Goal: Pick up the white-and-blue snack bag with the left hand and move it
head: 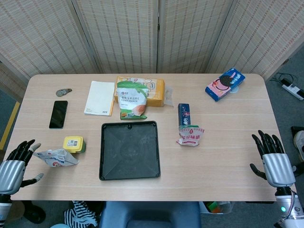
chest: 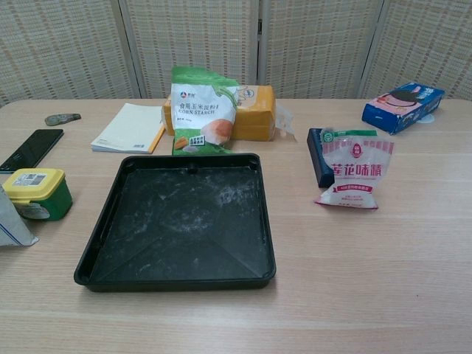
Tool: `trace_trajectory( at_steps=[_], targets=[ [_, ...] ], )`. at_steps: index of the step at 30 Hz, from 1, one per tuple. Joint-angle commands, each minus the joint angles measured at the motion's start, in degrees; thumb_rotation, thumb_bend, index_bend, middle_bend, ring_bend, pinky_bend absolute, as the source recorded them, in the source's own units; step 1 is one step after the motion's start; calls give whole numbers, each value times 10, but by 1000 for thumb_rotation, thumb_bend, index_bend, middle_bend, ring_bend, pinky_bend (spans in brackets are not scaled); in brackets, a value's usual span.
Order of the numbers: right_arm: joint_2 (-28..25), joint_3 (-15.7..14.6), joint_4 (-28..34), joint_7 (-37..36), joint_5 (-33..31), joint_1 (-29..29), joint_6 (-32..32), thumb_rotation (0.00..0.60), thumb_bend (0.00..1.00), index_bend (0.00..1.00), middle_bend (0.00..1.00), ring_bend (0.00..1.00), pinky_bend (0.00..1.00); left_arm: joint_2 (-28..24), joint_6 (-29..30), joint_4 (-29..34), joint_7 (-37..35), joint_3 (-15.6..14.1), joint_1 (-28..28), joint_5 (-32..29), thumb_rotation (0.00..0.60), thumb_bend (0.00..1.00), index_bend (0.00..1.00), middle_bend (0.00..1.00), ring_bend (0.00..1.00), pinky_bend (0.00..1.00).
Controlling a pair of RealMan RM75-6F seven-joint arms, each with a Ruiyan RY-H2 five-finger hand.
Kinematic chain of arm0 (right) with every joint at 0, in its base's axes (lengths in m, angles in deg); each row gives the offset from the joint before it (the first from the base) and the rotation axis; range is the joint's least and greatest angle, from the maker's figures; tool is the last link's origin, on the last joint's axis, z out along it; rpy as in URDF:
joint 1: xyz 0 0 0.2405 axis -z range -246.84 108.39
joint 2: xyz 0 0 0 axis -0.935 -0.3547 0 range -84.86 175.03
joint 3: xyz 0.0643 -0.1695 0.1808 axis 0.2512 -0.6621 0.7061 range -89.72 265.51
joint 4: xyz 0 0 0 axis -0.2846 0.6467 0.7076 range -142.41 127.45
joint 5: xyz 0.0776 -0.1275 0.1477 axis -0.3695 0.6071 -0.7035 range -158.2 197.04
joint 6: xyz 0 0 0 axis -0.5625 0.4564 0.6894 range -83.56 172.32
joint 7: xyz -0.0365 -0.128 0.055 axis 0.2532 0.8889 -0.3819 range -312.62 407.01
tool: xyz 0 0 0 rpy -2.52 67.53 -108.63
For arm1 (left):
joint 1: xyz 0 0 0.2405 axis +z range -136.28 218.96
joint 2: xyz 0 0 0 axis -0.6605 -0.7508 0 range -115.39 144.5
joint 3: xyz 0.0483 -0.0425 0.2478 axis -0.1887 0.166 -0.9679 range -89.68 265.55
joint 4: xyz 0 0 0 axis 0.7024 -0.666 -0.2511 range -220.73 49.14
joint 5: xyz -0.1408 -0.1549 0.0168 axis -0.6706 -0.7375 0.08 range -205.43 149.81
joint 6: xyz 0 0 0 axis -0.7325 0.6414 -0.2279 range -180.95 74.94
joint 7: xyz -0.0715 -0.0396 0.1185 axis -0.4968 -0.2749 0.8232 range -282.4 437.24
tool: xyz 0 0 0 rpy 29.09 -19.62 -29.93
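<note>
The white-and-blue snack bag point(head: 57, 158) lies crumpled on the table near the front left edge, just in front of a yellow-lidded green tub point(head: 74, 144). Only a corner of the bag point(chest: 11, 221) shows at the left border of the chest view. My left hand point(head: 14, 166) hovers at the table's left front corner with its fingers spread, its fingertips close to the bag's left end and nothing in its grasp. My right hand point(head: 273, 159) hovers over the table's right front corner, fingers spread and empty. Neither hand shows in the chest view.
A black tray point(head: 129, 149) sits front centre. Behind it are a corn starch bag point(head: 131, 99), an orange package point(head: 154, 90) and a white notebook point(head: 100, 97). A phone point(head: 58, 114) lies left; a white-pink bag point(head: 190, 135), a dark box point(head: 184, 115) and a blue cookie box point(head: 225, 83) lie right.
</note>
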Motion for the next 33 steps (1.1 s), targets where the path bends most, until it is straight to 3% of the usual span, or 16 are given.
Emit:
trace_trajectory(
  at_steps=[1,7,10,14,18,21,24,28,33],
  targets=[
    [2,0,-2,1,1,0,-2,600,262,0,0,0,0,-1,0,0,-2,1,-1,-1,600,178,167,105,79,228],
    [-1,-4,-2,-6,11,5,-14,600,262,0,0,0,0,1,15,0,-7,0,1,14,600,179,165,105,84,241],
    [-5,-5,-1,-14,13,12,-25,600,262,0,0,0,0,6,38,-25,-53,0,-4,48,600,179,163,93,201,315],
    [-9,-4,2,-22,19,17,-39,600,262,0,0,0,0,18,72,-69,-168,2,-5,71,600,179,152,65,719,765],
    [-10,-6,1,-23,22,15,-33,600,261,0,0,0,0,0,53,-102,-345,-2,-8,47,600,177,150,115,937,943],
    [-14,-10,2,-39,40,16,-43,600,262,0,0,0,0,-26,13,-124,-481,-22,-12,39,600,177,137,122,969,980],
    [-22,-27,1,-75,91,20,-67,600,262,0,0,0,0,-29,-12,-159,-570,-33,-11,27,600,177,123,128,986,998],
    [-25,-48,-14,-105,156,26,-105,600,262,0,0,0,0,-17,-55,-199,-657,-46,-18,21,600,176,116,155,998,1000],
    [-26,-53,-18,-104,162,28,-105,600,262,0,0,0,0,17,-81,-257,-704,-54,-29,29,600,174,119,166,999,1000]
  ],
)
